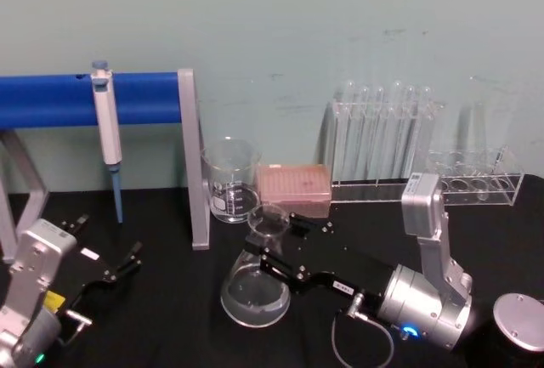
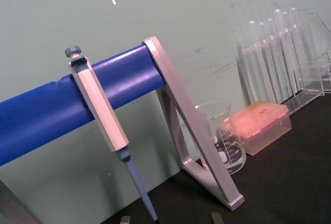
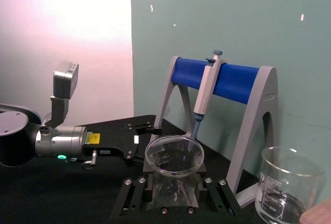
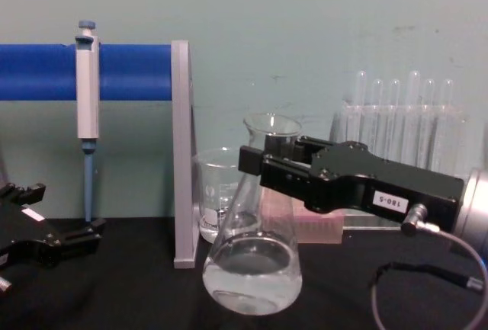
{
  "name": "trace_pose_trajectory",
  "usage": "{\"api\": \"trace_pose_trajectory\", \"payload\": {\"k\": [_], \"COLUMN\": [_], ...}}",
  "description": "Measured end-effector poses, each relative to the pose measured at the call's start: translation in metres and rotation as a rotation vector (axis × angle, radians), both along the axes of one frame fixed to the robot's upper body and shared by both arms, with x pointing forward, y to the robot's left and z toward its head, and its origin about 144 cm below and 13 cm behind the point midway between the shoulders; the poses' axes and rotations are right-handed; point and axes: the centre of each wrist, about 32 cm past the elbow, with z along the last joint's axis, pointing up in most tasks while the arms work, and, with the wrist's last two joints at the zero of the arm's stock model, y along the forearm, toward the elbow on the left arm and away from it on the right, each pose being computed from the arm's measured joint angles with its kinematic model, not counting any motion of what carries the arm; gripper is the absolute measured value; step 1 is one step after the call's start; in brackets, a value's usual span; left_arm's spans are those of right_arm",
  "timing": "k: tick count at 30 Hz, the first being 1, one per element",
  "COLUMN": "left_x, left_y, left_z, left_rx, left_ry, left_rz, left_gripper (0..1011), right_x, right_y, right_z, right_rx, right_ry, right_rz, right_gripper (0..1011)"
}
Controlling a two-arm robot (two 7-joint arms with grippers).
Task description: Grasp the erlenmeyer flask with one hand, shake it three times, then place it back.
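The erlenmeyer flask (image 1: 255, 293) is clear glass with a little clear liquid in its wide base, and it leans slightly in front of the stand's grey leg. My right gripper (image 1: 274, 240) reaches in from the right and is shut on the flask's neck just under the flared rim. The chest view shows the flask (image 4: 252, 269) with the right gripper (image 4: 255, 161) clamped across its neck. In the right wrist view the rim (image 3: 174, 154) sits between the two fingers (image 3: 138, 195). My left gripper (image 1: 127, 263) rests open at the lower left, apart from the flask.
A glass beaker (image 1: 231, 181) and a pink tip box (image 1: 294, 188) stand just behind the flask. A pipette (image 1: 108, 130) hangs on the blue stand (image 1: 192, 160). Test tube racks (image 1: 382, 143) line the back right. A silver part of my right arm shows at the right edge.
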Motion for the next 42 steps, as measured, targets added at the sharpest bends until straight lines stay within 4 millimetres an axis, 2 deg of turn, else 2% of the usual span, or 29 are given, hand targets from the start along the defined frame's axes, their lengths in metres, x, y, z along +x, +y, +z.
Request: {"api": "trace_pose_trajectory", "payload": {"k": [12, 21, 32, 42], "left_x": [0.000, 0.000, 0.000, 0.000], "left_y": [0.000, 0.000, 0.000, 0.000], "left_z": [0.000, 0.000, 0.000, 0.000], "left_rx": [0.000, 0.000, 0.000, 0.000], "left_ry": [0.000, 0.000, 0.000, 0.000], "left_rz": [0.000, 0.000, 0.000, 0.000], "left_gripper": [1001, 1001, 1001, 1001], "right_x": [-0.002, -0.005, -0.012, -0.020], "right_y": [-0.007, -0.028, -0.062, -0.082], "right_z": [0.000, 0.002, 0.005, 0.007], "right_rx": [0.017, 0.032, 0.045, 0.045], "right_ry": [-0.019, -0.028, -0.040, -0.039], "right_rz": [-0.091, -0.221, -0.408, -0.518], "right_gripper": [450, 450, 450, 450]}}
